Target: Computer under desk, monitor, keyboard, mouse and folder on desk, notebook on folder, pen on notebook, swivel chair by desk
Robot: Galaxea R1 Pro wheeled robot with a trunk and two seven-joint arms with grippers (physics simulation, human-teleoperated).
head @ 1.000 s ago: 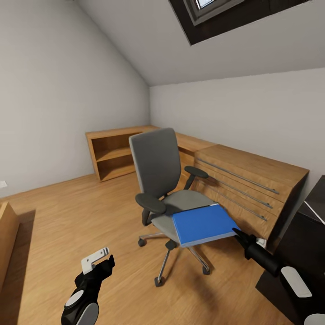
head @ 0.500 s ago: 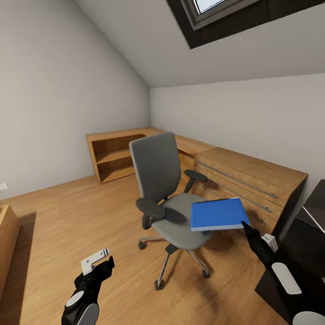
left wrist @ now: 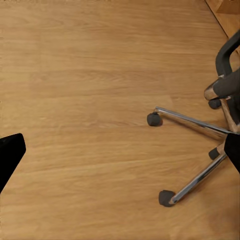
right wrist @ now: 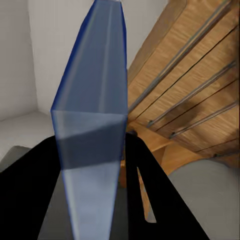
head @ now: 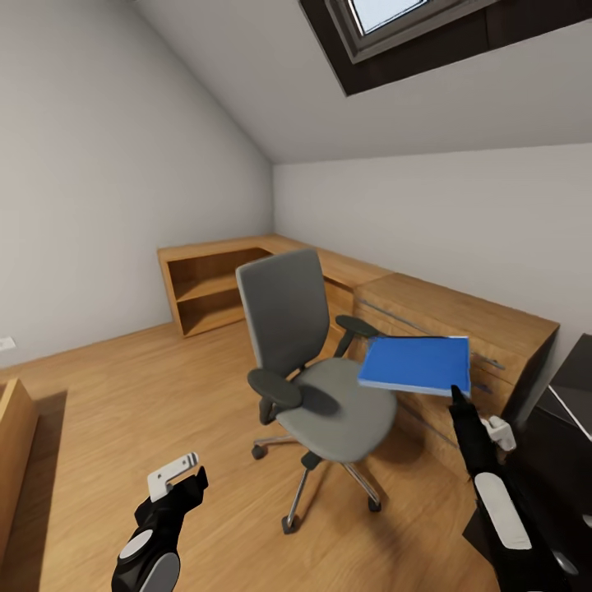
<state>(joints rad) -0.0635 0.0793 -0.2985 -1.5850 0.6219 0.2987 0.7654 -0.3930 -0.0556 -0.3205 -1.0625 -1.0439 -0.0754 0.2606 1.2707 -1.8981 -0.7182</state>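
The bright-blue folder (head: 415,364) hangs in the air just right of the swivel chair (head: 289,316), above the seat's right edge and in front of the wooden drawer chest. My right gripper (head: 455,396) is shut on its near edge from below. In the right wrist view the folder (right wrist: 95,90) stands edge-on between the two black fingers (right wrist: 37,192), with the right gripper (right wrist: 90,165) clamped on it. The grey chair seat (head: 339,403) is bare. My left gripper (head: 179,483) hangs low at the left over the floor; its wrist view shows the left gripper (left wrist: 120,152) open. The black desk (head: 571,411) shows at the right edge.
A light-wood drawer chest (head: 460,316) stands behind the folder, and a light-wood shelf unit (head: 210,284) sits in the far corner. The chair's chrome base and casters (left wrist: 187,150) spread over the wood floor (head: 123,395). A skylight (head: 386,16) is overhead.
My right gripper has lifted the blue folder off the chair seat and carried it up and to the right. The left arm has stayed still. The view tilted slightly upward.
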